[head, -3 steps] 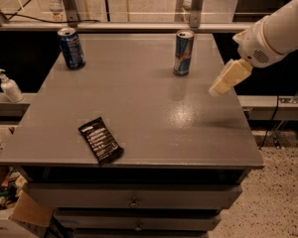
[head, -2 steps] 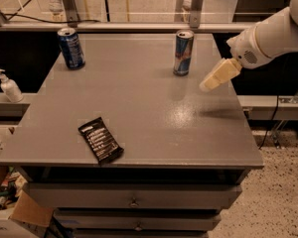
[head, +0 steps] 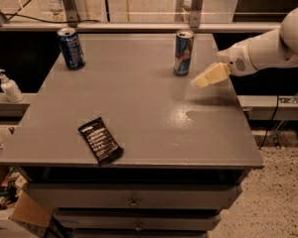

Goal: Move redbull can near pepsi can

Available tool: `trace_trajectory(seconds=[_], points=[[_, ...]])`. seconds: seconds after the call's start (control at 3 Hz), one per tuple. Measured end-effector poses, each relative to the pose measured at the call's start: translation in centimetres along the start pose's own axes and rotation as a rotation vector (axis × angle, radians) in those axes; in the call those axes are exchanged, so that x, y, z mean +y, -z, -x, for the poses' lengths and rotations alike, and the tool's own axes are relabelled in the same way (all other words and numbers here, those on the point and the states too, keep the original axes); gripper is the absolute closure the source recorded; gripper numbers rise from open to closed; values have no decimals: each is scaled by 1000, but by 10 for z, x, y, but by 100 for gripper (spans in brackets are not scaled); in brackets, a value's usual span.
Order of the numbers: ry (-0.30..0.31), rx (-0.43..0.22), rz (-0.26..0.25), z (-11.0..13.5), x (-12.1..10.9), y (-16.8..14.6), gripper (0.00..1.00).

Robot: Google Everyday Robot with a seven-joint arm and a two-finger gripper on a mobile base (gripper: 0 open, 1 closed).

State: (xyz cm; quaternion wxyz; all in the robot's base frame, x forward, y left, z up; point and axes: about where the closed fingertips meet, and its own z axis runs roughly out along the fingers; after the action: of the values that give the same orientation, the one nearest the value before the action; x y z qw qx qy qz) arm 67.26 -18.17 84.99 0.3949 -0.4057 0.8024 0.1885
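Camera view | redbull can (head: 183, 52) is seen upright on worktop (head: 139, 113), long axis vertical, pepsi can (head: 71, 48) well apart at its 9 o'clock | gripper (head: 201, 81) is held just beside, can at its 11 o'clock | gripper's opening cannot be told

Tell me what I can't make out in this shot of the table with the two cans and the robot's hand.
All in the camera view:
- The hand, held just right of the redbull can, belongs to an arm that is cut off by the right edge; the base is out of frame.
- The print on the black packet is too small to read.
- The back of the pepsi can is hidden by the can itself.
- The contents of the drawers are hidden behind closed fronts.
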Motion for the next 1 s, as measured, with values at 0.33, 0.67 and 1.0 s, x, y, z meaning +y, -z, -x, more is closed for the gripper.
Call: trace_trajectory(seconds=[0.33,0.67,1.0], points=[[-45,-89,60,5,-4,-23,0],[-53,-162,110,21,0,-42,0],[-38,-244,146,43,2,-53,0]])
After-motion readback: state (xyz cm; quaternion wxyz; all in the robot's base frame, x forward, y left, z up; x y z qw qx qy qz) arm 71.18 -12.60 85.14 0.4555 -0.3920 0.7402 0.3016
